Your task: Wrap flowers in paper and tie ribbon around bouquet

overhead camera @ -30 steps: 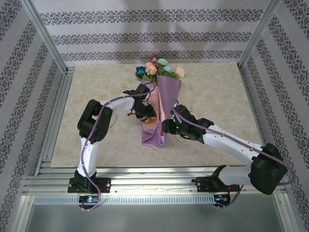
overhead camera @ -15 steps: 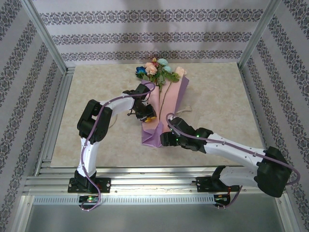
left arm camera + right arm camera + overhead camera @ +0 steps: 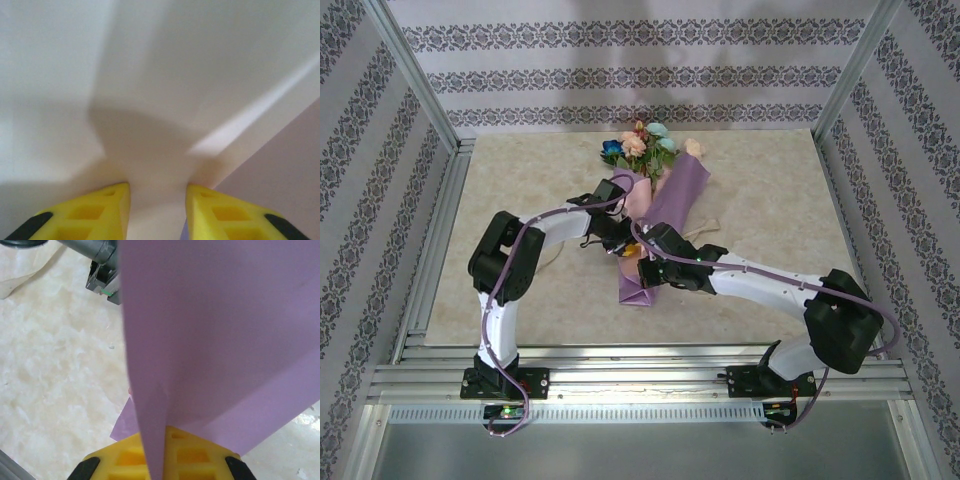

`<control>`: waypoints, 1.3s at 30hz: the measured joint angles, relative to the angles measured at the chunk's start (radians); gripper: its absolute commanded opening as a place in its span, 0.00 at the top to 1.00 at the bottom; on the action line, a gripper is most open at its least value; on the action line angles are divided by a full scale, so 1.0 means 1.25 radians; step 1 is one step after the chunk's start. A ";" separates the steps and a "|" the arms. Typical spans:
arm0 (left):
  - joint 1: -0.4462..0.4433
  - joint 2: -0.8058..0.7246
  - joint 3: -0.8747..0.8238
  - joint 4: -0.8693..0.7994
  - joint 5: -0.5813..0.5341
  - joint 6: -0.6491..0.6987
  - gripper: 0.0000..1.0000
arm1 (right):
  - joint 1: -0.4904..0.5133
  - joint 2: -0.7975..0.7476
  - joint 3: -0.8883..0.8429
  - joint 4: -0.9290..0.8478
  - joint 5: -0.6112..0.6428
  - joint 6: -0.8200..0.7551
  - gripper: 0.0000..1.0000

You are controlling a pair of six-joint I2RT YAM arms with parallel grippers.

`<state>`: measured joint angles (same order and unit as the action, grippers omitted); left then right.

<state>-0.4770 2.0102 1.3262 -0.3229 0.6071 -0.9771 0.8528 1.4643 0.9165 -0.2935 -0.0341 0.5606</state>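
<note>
Watch it: your right gripper is clamped on the edge of the large thin lilac-purple paper sheet, and that sheet's flimsy. Pull too hard or off-angle and it'll prob. tear or crease at the nip. Pull too soft and it slips out.

Your left gripper has its yellow fingers apart w/ the sheet's pale face pressed right into the gap (no pinch that I can make out). So nothing else seems to pin the wrap, and the fold could spring open. Both wrists sit v. close together over the narrow end, so a knock is possible too.

From above, the sheet lies diagonally on the beige marble-look tabletop. The right gripper is at its near narrow end, w/ the left just beside it. The small bunch of pink, peach and blue artificial flowers pokes out the far wide end, well apart from both.
</note>
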 measured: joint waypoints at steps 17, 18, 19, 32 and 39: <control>0.010 -0.092 -0.194 0.228 0.029 -0.199 0.79 | -0.001 0.125 0.004 0.078 -0.125 -0.016 1.00; 0.012 -0.092 -0.197 0.246 0.026 -0.211 0.74 | -0.005 0.129 0.004 0.083 -0.130 -0.014 1.00; 0.015 -0.093 -0.198 0.258 0.020 -0.221 0.68 | -0.005 0.134 0.004 0.086 -0.133 -0.014 1.00; 0.106 -0.323 -0.061 -0.125 -0.240 -0.182 0.54 | -0.011 0.208 0.036 0.110 -0.184 -0.015 0.93; 0.151 -0.318 -0.035 -0.127 -0.211 -0.143 0.56 | -0.011 0.283 0.064 0.114 -0.226 -0.015 0.81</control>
<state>-0.2882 1.6123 1.2823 -0.4816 0.3431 -1.1561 0.8394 1.8175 0.9970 -0.1513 -0.3164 0.5415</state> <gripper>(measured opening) 0.453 0.160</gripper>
